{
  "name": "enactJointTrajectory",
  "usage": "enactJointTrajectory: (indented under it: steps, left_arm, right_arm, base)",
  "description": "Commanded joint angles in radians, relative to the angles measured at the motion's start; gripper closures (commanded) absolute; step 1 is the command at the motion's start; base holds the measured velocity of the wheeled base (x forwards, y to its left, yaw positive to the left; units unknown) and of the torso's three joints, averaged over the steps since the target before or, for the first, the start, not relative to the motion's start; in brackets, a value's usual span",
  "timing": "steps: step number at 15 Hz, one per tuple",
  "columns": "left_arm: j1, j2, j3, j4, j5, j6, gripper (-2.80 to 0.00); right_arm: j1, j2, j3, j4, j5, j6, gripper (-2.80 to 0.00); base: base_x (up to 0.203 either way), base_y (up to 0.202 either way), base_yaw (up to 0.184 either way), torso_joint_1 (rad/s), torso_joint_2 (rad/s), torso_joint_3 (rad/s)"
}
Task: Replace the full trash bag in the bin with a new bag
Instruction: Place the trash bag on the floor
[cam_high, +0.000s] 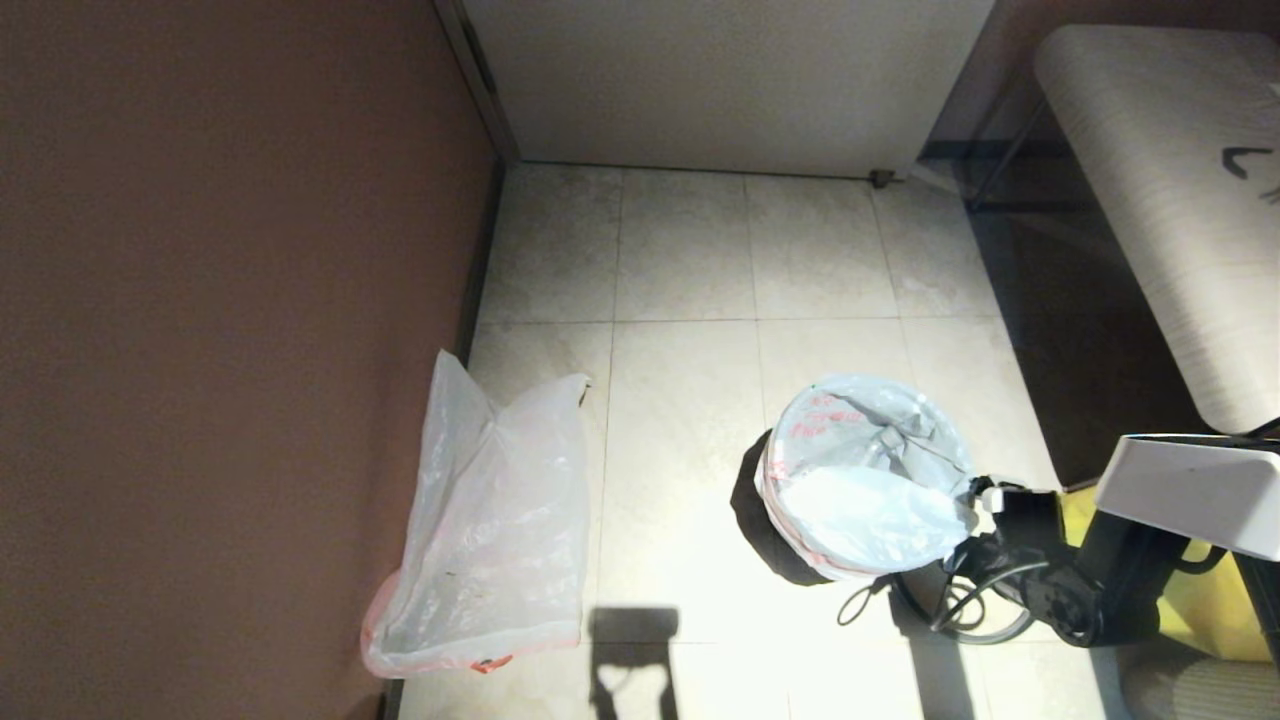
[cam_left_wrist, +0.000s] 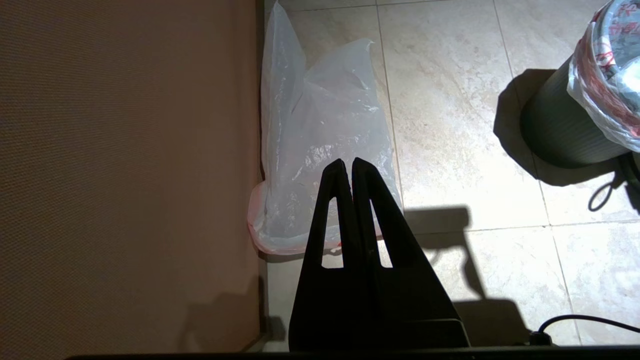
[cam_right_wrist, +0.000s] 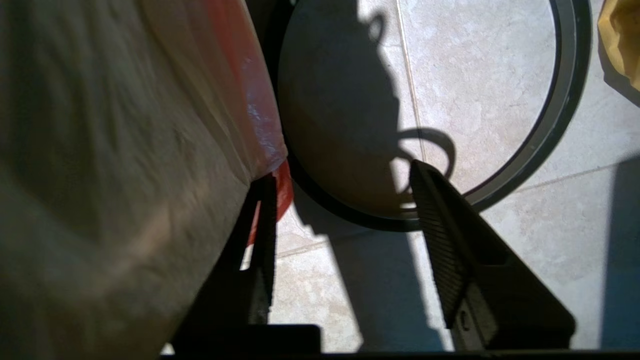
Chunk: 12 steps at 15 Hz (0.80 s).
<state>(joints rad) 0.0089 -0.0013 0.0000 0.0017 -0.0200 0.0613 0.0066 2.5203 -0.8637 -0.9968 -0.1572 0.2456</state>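
Note:
The small black bin (cam_high: 762, 520) stands on the tiled floor, lined with a white trash bag (cam_high: 865, 480) whose red-trimmed edge folds over the rim. Its thin grey hoop (cam_high: 990, 635) lies on the floor beside it, and the hoop (cam_right_wrist: 560, 125) fills the right wrist view. My right gripper (cam_high: 972, 505) is at the bin's right side, open (cam_right_wrist: 345, 190); one finger touches the overhanging bag (cam_right_wrist: 125, 150), with nothing between the fingers. A flat translucent new bag (cam_high: 490, 520) lies along the left wall. My left gripper (cam_left_wrist: 347, 162) is held high, pointing toward that new bag (cam_left_wrist: 320, 150), shut and empty.
A brown wall (cam_high: 200, 300) closes off the left side and a pale door (cam_high: 720, 80) is at the back. A light bench (cam_high: 1170, 200) stands at the right. A yellow bag (cam_high: 1210, 600) sits behind my right arm. Open tiles lie between the new bag and the bin.

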Motion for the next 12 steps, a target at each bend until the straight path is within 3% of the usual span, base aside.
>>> enactJointTrajectory:
  steps: [1, 6, 12]
  left_arm:
    - [0.000, -0.002, 0.000, 0.000, 0.000, 0.000, 0.00]
    - [0.000, -0.002, 0.000, 0.000, 0.000, 0.000, 0.00]
    - [0.000, -0.002, 0.000, 0.000, 0.000, 0.000, 0.00]
  right_arm:
    - [0.000, 0.016, -0.030, -0.005, -0.001, 0.002, 0.00]
    - [0.000, -0.021, -0.020, 0.003, 0.084, 0.023, 0.00]
    - [-0.002, -0.065, 0.064, -0.005, 0.084, 0.026, 0.00]
  base:
    - [0.000, 0.000, 0.000, 0.000, 0.00, 0.000]
    - [0.000, 0.000, 0.000, 0.000, 0.00, 0.000]
    - [0.000, 0.000, 0.000, 0.000, 0.00, 0.000]
